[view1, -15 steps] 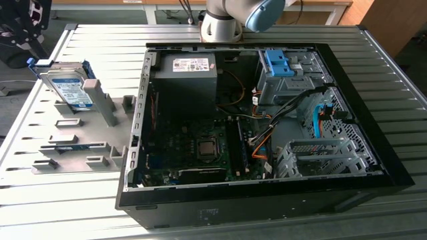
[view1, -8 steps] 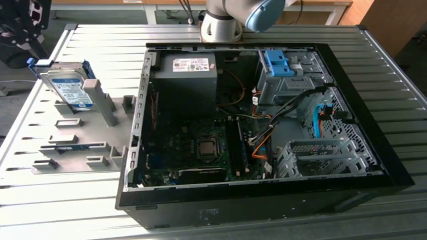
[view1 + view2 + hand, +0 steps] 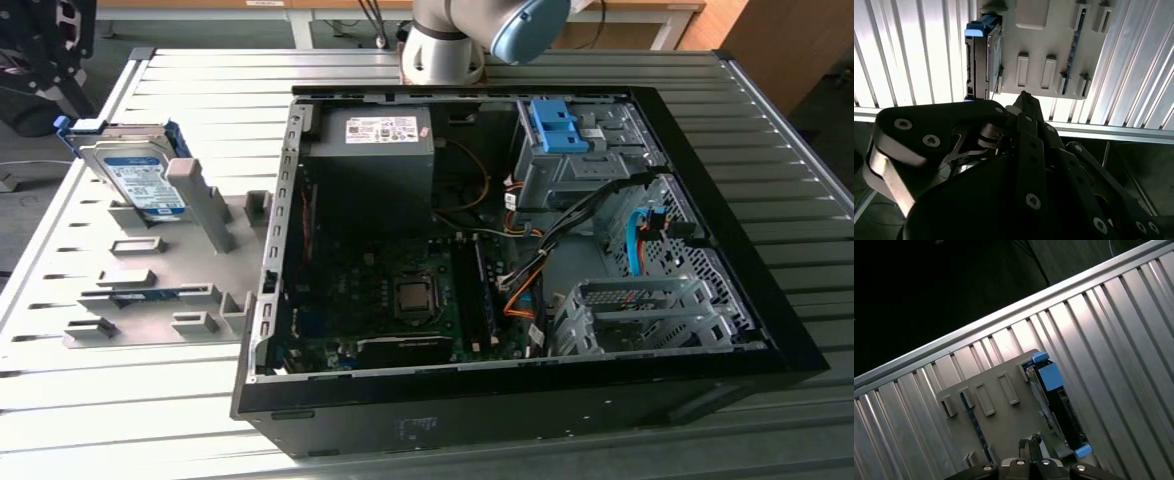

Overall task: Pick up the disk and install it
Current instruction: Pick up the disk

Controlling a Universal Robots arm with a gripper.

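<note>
Right, disk: stands on edge in a slot of the holder, at the exterior view's far left, well apart from the case. It has a silver face with a white-and-blue label and bright blue plastic round its rim.
Disk, close up: the second wrist view shows the disk edge-on. In the first wrist view the disk has blue tabs at both ends.
Holder: a grey plate with upright slots, flat on the table, just beside the case on the exterior view's left. It shows in both wrist views.
Board: thin and dark, on edge in another slot of the holder, apart from the disk.
Gripper: fingers brought together with nothing between them. In the second wrist view the gripper has its tips over the holder's edge, near one end of the disk and not touching it.
Table: ribbed metal, bearing the holder and the case.
Case: black, lying with its open side up in the middle of the table, with boards and cables inside.
Power box: grey with a white sticker, in the case's far corner.
Bracket: bare blue plastic in the far drive bay, to the exterior view's right of the power box.
Arm: its base stands behind the case.
</note>
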